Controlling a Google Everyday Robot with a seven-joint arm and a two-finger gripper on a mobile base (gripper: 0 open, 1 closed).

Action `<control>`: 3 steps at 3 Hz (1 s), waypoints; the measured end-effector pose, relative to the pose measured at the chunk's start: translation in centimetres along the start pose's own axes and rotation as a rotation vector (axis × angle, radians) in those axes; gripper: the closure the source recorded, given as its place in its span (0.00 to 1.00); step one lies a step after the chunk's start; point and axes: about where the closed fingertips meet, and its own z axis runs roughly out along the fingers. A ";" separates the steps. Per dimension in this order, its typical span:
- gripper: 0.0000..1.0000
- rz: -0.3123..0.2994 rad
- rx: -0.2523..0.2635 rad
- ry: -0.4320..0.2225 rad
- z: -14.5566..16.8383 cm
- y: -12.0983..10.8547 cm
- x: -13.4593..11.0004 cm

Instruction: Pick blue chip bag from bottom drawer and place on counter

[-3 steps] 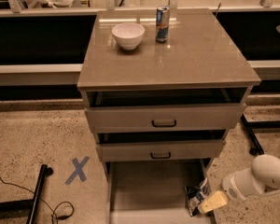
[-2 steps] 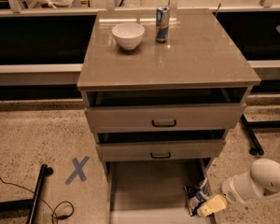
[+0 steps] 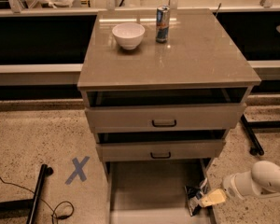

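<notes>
In the camera view, a grey-beige drawer cabinet stands on a speckled floor [image 3: 32, 139]. Its glossy grey-brown tabletop [image 3: 196, 55] carries a white bowl [image 3: 128, 35] near the back left. A slim blue-silver drink can [image 3: 162, 24] stands upright just to the bowl's right, apart from it.

Below the tabletop, the top drawer [image 3: 121, 118] and the middle drawer [image 3: 126, 151] each have a black handle. Each is out a little, with a dark gap above its front. The bottom drawer [image 3: 149, 185] is pulled far out, a long flat tray with low sides.

The blue chip bag [image 3: 193, 199] lies crumpled in this tray's front right corner, close by the right side wall. It is dark foil with pale markings. Whether it leans on the wall cannot be told.

The robot's white arm [image 3: 263, 178] reaches in low from the right edge, over the drawer's right side. Its yellowish tool [image 3: 210, 199] sits at the bag's right edge, touching it or nearly so. Whether the tool is wide, narrow or already gripping the bag cannot be told.

On the floor left of the cabinet is a blue tape X [image 3: 78, 170]. A black pole [image 3: 37, 197] and a thin cable [image 3: 60, 211] lie nearer the lower left corner.
</notes>
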 end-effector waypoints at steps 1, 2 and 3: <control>0.00 -0.031 0.027 -0.073 6.6 -5.9 0.3; 0.00 -0.047 0.016 -0.080 10.6 -8.3 0.6; 0.00 -0.028 -0.002 -0.074 13.4 -9.5 1.3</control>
